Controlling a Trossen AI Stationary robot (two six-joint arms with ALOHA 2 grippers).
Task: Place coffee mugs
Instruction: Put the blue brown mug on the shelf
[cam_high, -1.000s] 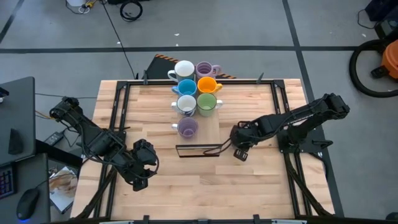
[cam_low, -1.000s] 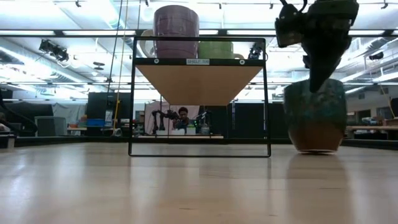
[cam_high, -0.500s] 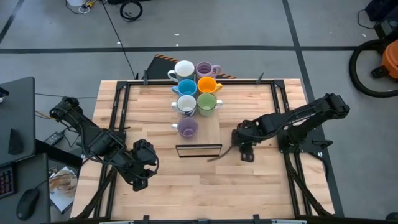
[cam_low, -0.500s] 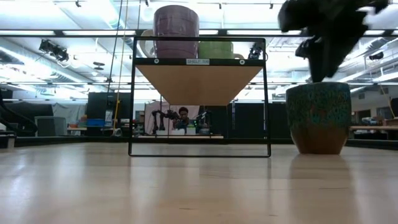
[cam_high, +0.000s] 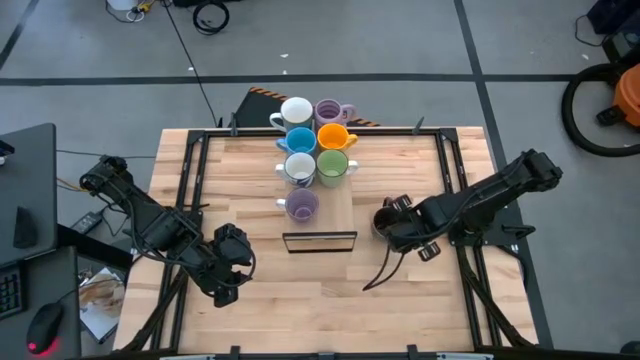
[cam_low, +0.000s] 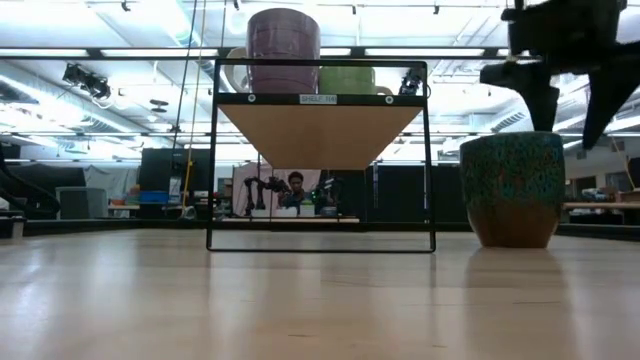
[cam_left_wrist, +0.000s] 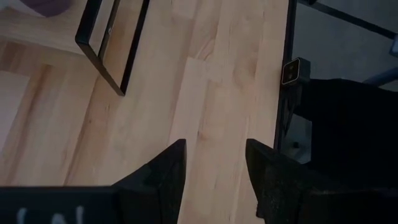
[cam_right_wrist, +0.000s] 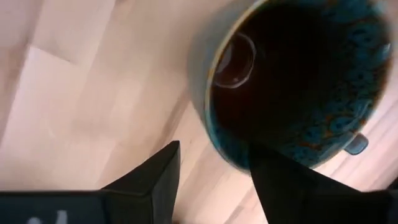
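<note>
- The dark teal mug (cam_low: 512, 188) stands upright on the bare desk (cam_high: 300, 290), to the right of the small wire-framed shelf (cam_high: 318, 215) and well apart from the other mugs.
- On that shelf sit seven mugs in two rows: a white mug (cam_high: 295, 112), blue mug (cam_high: 299, 140), second white mug (cam_high: 299, 168) and lilac mug (cam_high: 301, 206) on one side; another lilac mug (cam_high: 330, 111), the orange mug (cam_high: 333, 136) and the green mug (cam_high: 333, 165) on the other. The slot in front of the green one looks free.
- The right hand (cam_low: 568, 95) hangs just above the teal mug's rim, fingers apart and gripping nothing; its wrist view looks straight down into the mug's dark inside.
- The left hand (cam_left_wrist: 212, 163) waits over the desk's near-left part, fingers apart, empty.
- Risk, as I judge it: one finger comes down on the rim instead of astride the wall, and the mug tips or skids across the desk.
- A thin rim pinch could let the glazed mug slip while it is lifted to the shelf.
- Set down carelessly, it could knock the neighbouring green or lilac mug, or catch the shelf's front frame.
</note>
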